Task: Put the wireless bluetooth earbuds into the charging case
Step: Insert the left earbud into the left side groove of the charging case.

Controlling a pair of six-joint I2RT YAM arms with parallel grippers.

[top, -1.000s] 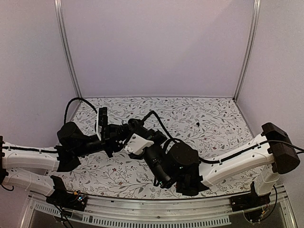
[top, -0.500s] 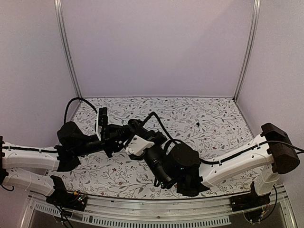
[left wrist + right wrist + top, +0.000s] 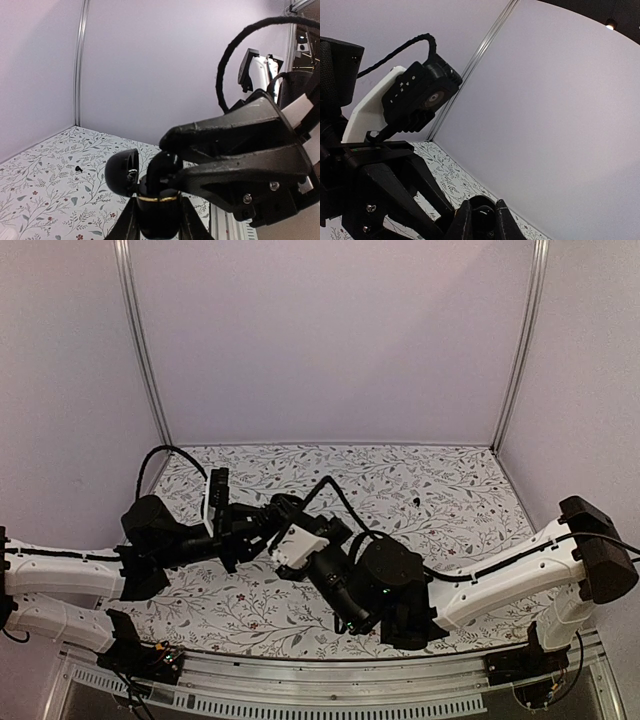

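Observation:
My left gripper (image 3: 159,202) is shut on the black charging case (image 3: 159,217) with a gold rim and holds it upright above the table, its lid (image 3: 121,172) open to the left. My right gripper (image 3: 171,159) comes in from the right, shut on a dark earbud (image 3: 162,175) that sits at the case's mouth. In the right wrist view the right gripper (image 3: 483,209) pinches that earbud (image 3: 483,217). The second earbud (image 3: 415,502) lies on the table, also seen in the left wrist view (image 3: 78,168). In the top view both grippers meet at the left of centre (image 3: 272,522).
The floral table cover (image 3: 450,480) runs between lilac walls with metal posts (image 3: 518,350) at the back corners. The right arm's elbow (image 3: 390,585) is raised at the right edge of the top view. A black cable (image 3: 335,495) loops over the right wrist.
The right arm has shifted slightly right and toward the near edge. Both grippers stay together at the case.

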